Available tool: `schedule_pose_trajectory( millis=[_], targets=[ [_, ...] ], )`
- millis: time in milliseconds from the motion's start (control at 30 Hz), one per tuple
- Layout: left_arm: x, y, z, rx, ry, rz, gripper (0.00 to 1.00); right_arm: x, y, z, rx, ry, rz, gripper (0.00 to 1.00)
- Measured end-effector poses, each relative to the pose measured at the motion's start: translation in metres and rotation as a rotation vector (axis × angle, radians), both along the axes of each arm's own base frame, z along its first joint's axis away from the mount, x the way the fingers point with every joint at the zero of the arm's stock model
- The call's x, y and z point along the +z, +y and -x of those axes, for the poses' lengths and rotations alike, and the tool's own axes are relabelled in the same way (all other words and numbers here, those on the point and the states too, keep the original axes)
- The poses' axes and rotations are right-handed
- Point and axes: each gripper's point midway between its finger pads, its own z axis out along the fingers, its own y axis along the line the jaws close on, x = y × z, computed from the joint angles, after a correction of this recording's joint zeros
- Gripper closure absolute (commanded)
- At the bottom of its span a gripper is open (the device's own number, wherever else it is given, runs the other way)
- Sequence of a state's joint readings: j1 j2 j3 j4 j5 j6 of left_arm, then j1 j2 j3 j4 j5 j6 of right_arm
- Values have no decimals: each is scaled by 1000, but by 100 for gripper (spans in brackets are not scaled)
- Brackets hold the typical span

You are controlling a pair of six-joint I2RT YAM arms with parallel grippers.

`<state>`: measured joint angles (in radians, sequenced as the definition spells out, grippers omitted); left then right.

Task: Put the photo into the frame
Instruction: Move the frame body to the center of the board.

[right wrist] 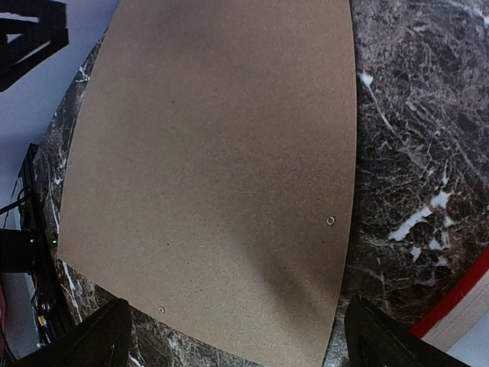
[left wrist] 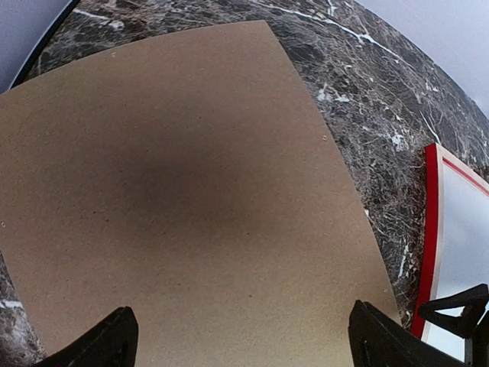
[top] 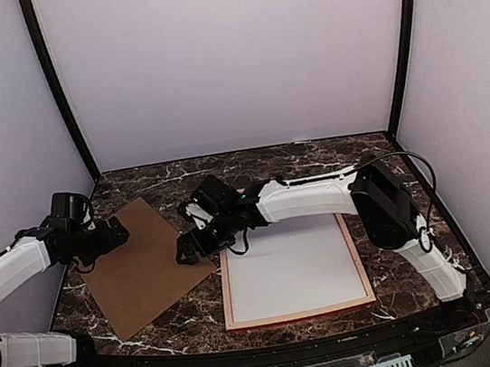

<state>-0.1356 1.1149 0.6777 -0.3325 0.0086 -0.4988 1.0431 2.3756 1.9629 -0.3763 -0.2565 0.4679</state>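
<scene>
The frame [top: 300,314] lies flat at the centre right of the table, pale wood rails up with a red edge showing. A plain white sheet [top: 292,268] fills it; I cannot tell if this is the photo's back, and no dark printed scene shows. My left gripper [top: 117,233] is open and empty above the far left part of the brown backing board [top: 143,266]. My right gripper [top: 188,246] is open and empty above the board's right edge, just left of the frame. The left wrist view shows the frame's red rail [left wrist: 430,229]. The right wrist view shows it too [right wrist: 458,298].
The backing board fills the left wrist view [left wrist: 191,191] and the right wrist view [right wrist: 214,168], flat on dark marble [top: 251,164]. White walls with black corner posts close the back and sides. A black rail runs along the near edge [top: 270,362].
</scene>
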Motion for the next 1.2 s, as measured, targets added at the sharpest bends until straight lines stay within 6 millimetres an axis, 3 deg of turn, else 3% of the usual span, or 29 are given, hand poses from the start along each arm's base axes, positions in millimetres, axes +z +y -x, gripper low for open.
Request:
schedule_pose_trajectory(
  millis=[167, 333, 567, 733, 833, 1200],
  targets=[
    [2, 19, 9, 80, -18, 22, 1, -22, -2, 1, -17, 45, 43, 2],
    [0, 39, 14, 164, -18, 26, 1, -24, -5, -6, -57, 35, 61, 2],
    [-20, 75, 24, 313, 44, 73, 1, -29, -24, -22, -122, -1, 102, 2],
    [-42, 87, 31, 365, 122, 100, 1, -32, -48, -39, -175, -13, 135, 2],
    [-52, 90, 34, 381, 159, 103, 1, -34, -52, -44, -181, -14, 139, 2],
    [-68, 106, 45, 452, 228, 52, 1, -32, -30, -28, -101, -4, 106, 2]
  ],
)
